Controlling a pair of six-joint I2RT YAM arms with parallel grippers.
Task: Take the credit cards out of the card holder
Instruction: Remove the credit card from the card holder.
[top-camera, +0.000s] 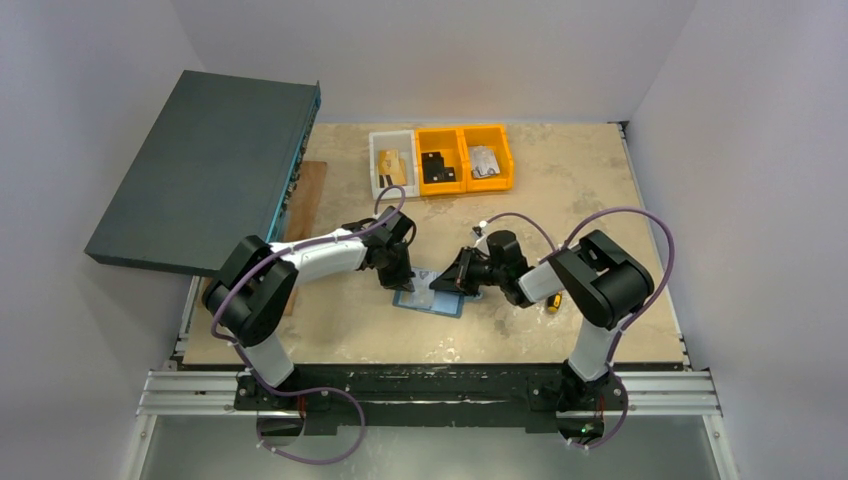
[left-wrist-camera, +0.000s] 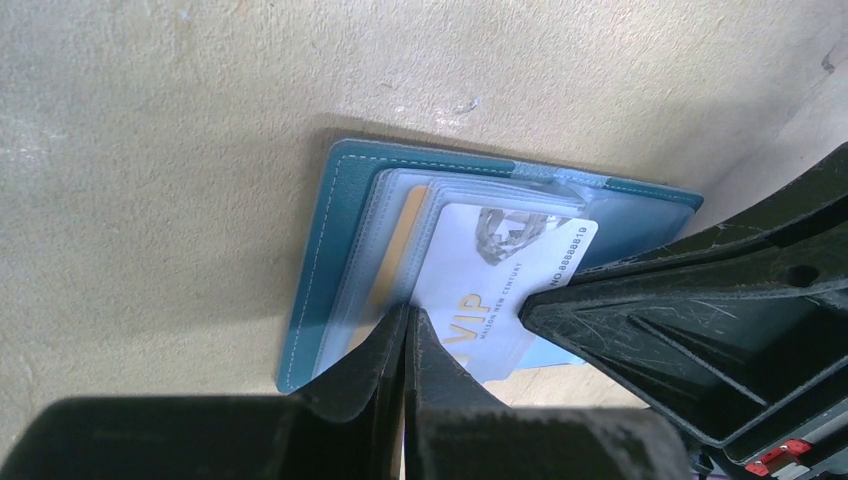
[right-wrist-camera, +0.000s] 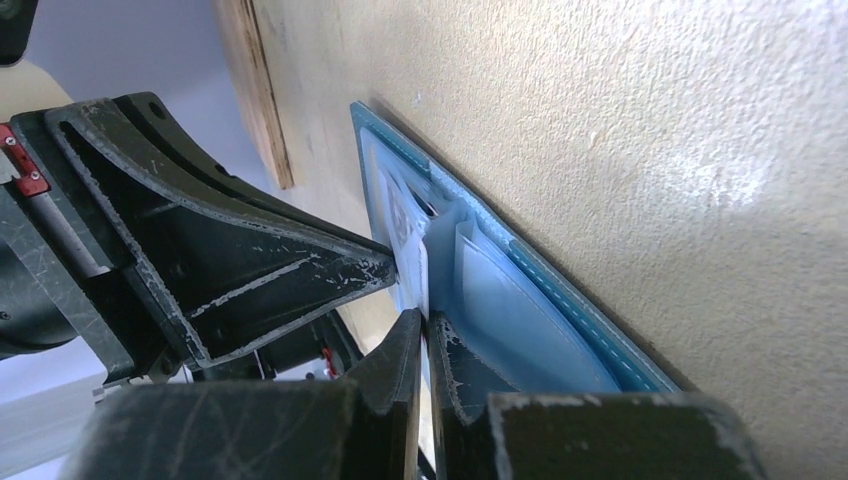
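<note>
— Under the left gripper (left-wrist-camera: 405, 318), what lies there?

— The teal card holder (left-wrist-camera: 340, 230), spread open and flat on the tan table (left-wrist-camera: 200, 120). That gripper's jaws are pressed together with nothing between them. Their tips rest on the clear sleeves at the holder's near edge.

— And the credit cards?

— A silvery-white VIP card (left-wrist-camera: 490, 265) sticks partway out of the sleeves, just to the right of those tips. A gold card (left-wrist-camera: 400, 240) sits just ahead of the tips, seen through the plastic and fully inside its pocket.

— Where is the right gripper (right-wrist-camera: 424, 325)?

— Facing the left one across the holder, the two sets of tips close to each other. Its fingers are drawn almost flat together. The VIP card's free edge runs into the slit between them, so it pinches that card.

— Anything beyond them?

— Well past both grippers, at the table's far edge, a white bin (top-camera: 392, 160) and two orange bins (top-camera: 440, 160) stand in a row. What lies inside them is too small to name.
</note>
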